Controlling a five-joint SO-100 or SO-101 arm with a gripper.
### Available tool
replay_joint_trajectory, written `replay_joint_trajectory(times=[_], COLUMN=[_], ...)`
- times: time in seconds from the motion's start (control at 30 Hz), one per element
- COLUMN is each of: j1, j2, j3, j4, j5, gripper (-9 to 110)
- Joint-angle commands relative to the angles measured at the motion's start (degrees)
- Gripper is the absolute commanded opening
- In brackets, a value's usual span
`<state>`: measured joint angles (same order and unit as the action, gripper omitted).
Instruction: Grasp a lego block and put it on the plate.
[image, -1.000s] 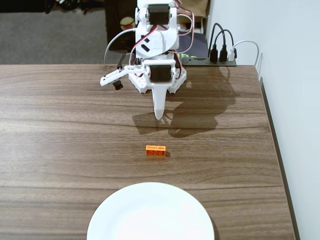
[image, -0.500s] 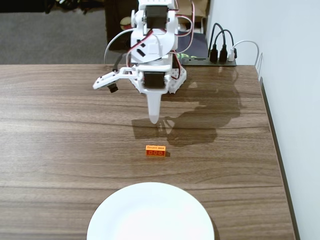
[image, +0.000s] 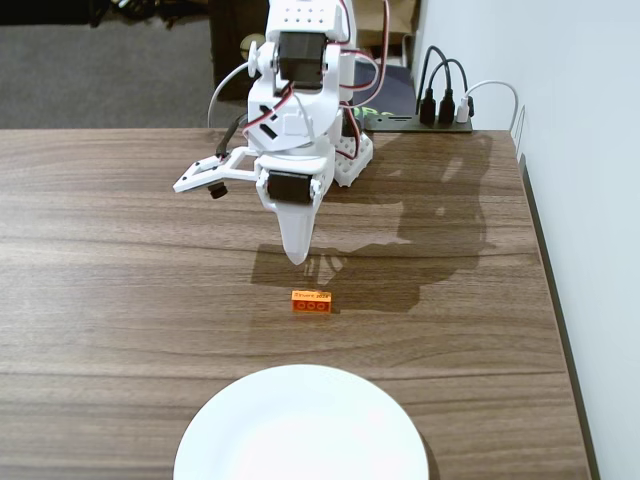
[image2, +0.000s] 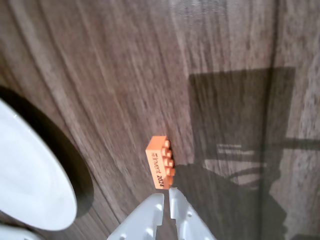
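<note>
The gripper (image: 296, 252) hangs just behind the lego block (image: 312, 301), plate (image: 300, 425) nearest the camera.

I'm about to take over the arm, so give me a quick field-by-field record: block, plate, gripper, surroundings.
lego block: orange lego block, on its side on the wooden table, studs sideways, untouched
plate: white plate, empty, at the near edge in the fixed view, apart from the block
gripper: gripper, fingertips nearly together, holding nothing, just short of the block
block to plate: bare table between them
background: cables and power strip behind the arm
</note>
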<state>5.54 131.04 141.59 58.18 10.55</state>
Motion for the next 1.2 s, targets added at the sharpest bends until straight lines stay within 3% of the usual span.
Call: replay_joint_trajectory(times=[0.0,1.17], j1=[-0.2,0.7], j2=[-1.2,-5.2], j3=[-2.9,-0.6], j4=[-0.9,-3.9], j5=[0.5,-0.4], gripper=[1,2])
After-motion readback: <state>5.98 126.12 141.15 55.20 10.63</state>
